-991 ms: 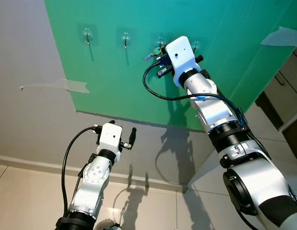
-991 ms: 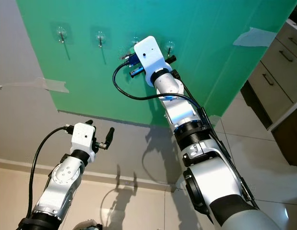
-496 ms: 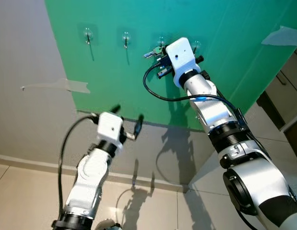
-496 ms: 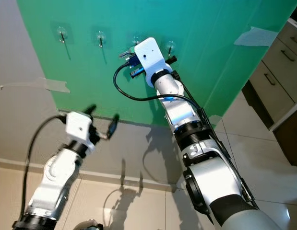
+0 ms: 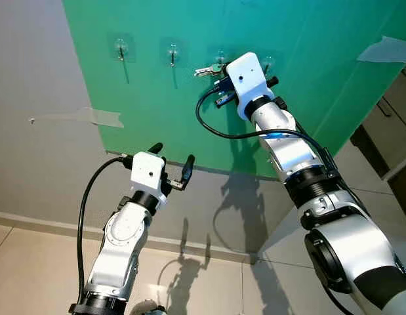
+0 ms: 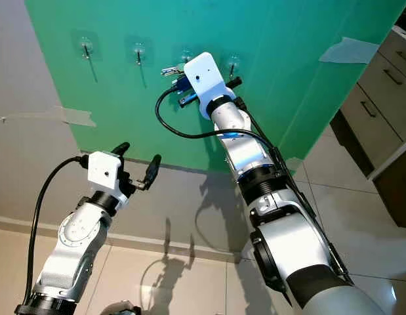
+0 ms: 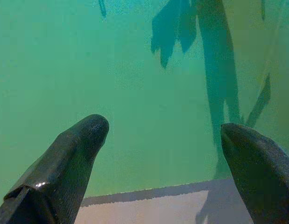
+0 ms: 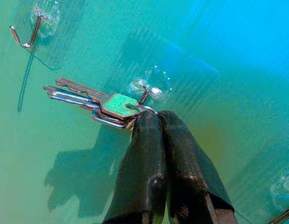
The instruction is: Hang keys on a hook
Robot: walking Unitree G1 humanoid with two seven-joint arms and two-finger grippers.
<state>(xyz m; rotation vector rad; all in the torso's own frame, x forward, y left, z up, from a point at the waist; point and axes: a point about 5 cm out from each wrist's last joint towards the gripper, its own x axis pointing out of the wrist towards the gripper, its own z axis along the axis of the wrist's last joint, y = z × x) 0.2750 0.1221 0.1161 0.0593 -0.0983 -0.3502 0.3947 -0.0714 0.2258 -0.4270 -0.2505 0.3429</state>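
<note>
Keys (image 8: 95, 103) pinched at ring by right pincer (image 8: 151, 120) beside hook (image 8: 145, 93); left pincer (image 7: 165, 140) spread, empty.

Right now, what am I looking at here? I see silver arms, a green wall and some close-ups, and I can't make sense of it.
This is a walking household robot. Two pictures come from cameras in its head, looking at a green board on the wall with a row of small clear hooks. The other two come from cameras on its wrists. The right gripper is shut on a bunch of keys, holding the ring right at one hook; whether it has caught, I cannot tell. The left gripper waits open lower down, holding nothing.
</note>
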